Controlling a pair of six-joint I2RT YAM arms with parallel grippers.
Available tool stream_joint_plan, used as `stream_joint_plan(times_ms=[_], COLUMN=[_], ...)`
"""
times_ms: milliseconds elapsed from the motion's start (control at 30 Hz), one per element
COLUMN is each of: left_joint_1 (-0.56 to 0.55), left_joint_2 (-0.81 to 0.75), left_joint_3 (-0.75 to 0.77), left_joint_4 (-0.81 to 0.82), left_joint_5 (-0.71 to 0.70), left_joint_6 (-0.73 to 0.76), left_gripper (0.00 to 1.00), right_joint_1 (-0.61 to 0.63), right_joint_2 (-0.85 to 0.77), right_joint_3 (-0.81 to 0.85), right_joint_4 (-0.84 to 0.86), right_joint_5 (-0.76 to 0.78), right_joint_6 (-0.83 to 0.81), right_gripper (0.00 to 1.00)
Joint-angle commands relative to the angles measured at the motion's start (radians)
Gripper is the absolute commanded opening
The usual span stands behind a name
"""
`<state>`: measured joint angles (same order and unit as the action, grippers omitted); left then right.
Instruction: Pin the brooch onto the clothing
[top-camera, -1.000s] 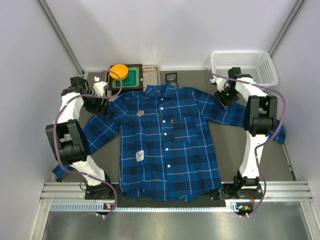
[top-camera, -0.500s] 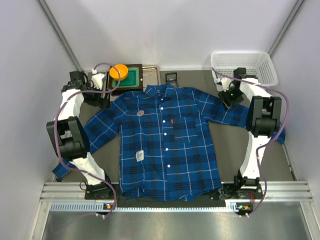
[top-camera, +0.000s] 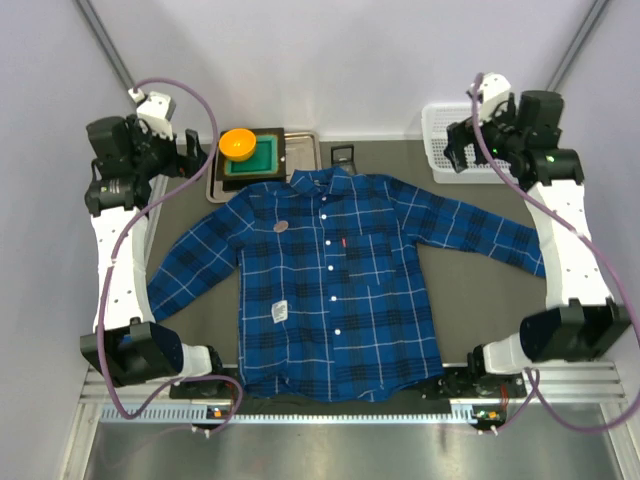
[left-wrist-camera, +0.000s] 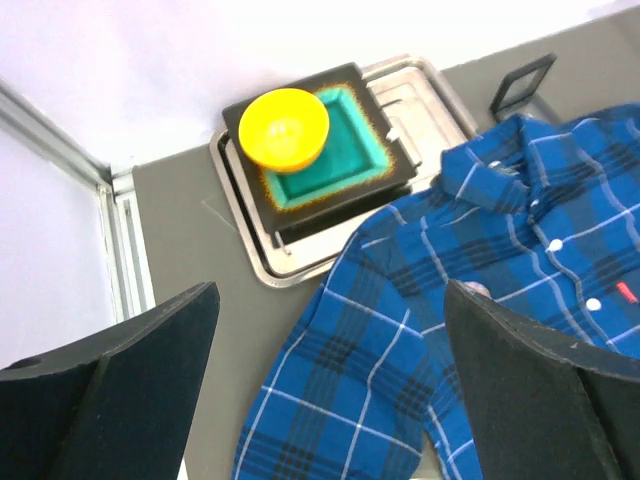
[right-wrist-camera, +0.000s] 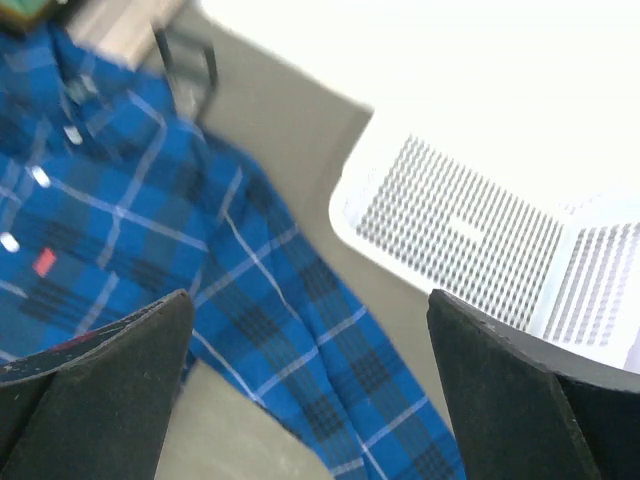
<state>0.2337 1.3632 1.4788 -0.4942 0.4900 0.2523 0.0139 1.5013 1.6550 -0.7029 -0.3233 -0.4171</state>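
The blue plaid shirt (top-camera: 335, 290) lies flat, front up, collar toward the back. The brooch (top-camera: 281, 225), a small pinkish-grey disc, rests on the shirt's chest, left of the button line. In the left wrist view the brooch (left-wrist-camera: 478, 291) peeks out beside the right finger. My left gripper (top-camera: 190, 157) is raised high over the back left, open and empty, above the shirt's shoulder (left-wrist-camera: 400, 330). My right gripper (top-camera: 457, 150) is raised over the back right, open and empty, above the shirt's sleeve (right-wrist-camera: 270, 300).
An orange round dish (top-camera: 238, 143) sits on a teal tray (top-camera: 257, 158) over a metal tray (top-camera: 300, 148) at the back left. A white basket (top-camera: 500, 125) stands at the back right. A small black frame (top-camera: 343, 155) lies behind the collar.
Both arms have lifted up and back from the shirt's shoulders. Both grippers are now high above the table. Both sleeves now lie spread out, uncovered.
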Motion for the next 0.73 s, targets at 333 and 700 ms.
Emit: stream_joint_plan(times_ms=[333,700], left_joint_1=[-0.109,-0.214], left_joint_2=[-0.125,-0.223], left_joint_3=[-0.293,-0.466], left_joint_4=[-0.21,-0.087], left_joint_5=[-0.2,-0.401], left_joint_6=[-0.139,-0.122], left_gripper=[0.98,0.98], right_joint_1=[0.061,0.081], right_joint_2=[-0.384,-0.582], right_joint_3=[-0.628,-0.802], right_joint_4=[0.115,0.135], right_joint_5=[-0.102,0.004], right_joint_6=[0.099,0.112], right_gripper=[0.99,0.99])
